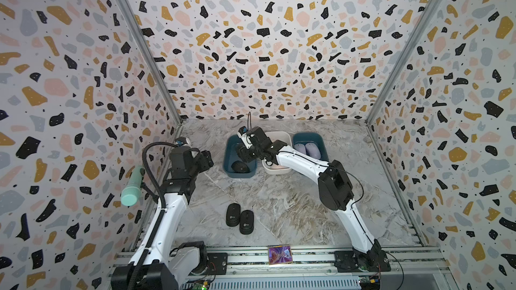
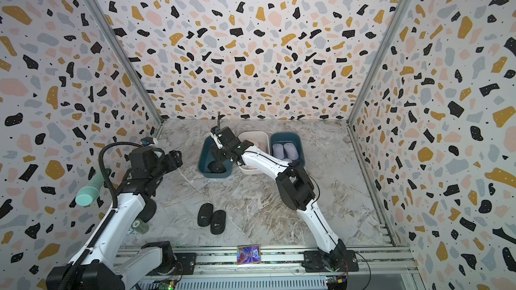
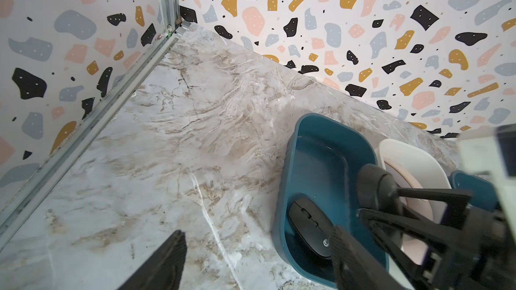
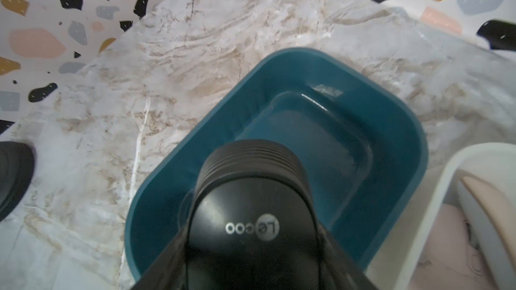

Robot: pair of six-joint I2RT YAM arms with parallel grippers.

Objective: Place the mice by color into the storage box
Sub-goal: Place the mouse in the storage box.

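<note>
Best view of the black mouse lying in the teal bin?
Left wrist: black mouse close, wheel visible, one end behind a finger. Both top views show a small dark oval. Right wrist: hidden by the held mouse.

Black mice (image 1: pixel 233 214), teal bin (image 1: pixel 226 154), marbled table (image 1: pixel 284 207), terrazzo walls (image 1: pixel 251 51)

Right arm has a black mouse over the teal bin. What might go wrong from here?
1. The right gripper holds a black mouse above the teal bin, where another black mouse lies; dropped, it may land on that one and bounce.
2. The white bin sits close under the right arm; a low retreat may nudge it.
3. The two black mice on the table lie side by side; grasping one may shove the other.
</note>
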